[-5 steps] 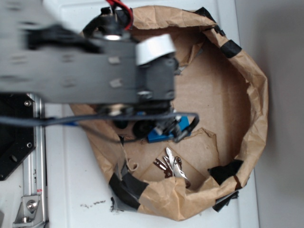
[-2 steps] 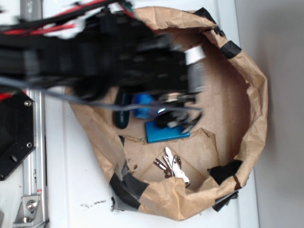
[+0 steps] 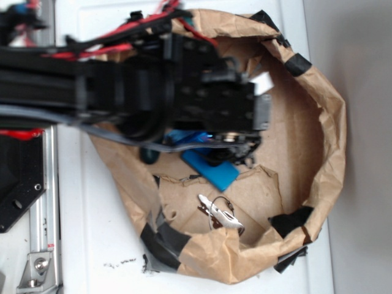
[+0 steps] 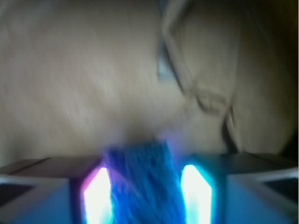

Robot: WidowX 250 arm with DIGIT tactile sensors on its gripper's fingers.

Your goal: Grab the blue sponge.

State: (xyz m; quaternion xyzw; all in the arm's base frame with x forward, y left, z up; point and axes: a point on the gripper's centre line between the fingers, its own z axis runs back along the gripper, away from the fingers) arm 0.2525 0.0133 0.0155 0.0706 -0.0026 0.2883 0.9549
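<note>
The blue sponge (image 3: 212,169) lies tilted on the brown paper floor, its upper end under the black gripper (image 3: 229,152). In the wrist view the blue sponge (image 4: 142,179) fills the gap between the two glowing finger pads (image 4: 97,196), touching both sides. The gripper (image 4: 142,172) is shut on it. The arm's black body hides the sponge's upper part in the exterior view.
A crumpled brown paper wall (image 3: 327,135) with black tape patches (image 3: 297,61) rings the work area. A metal clip-like piece (image 3: 219,213) lies in front of the sponge. A dark object (image 3: 149,153) and another blue item (image 3: 184,138) sit partly under the arm.
The sponge has turned from lying square to a tilted diagonal, now held between the fingers. The arm shifted slightly right and the metal piece moved a little.
</note>
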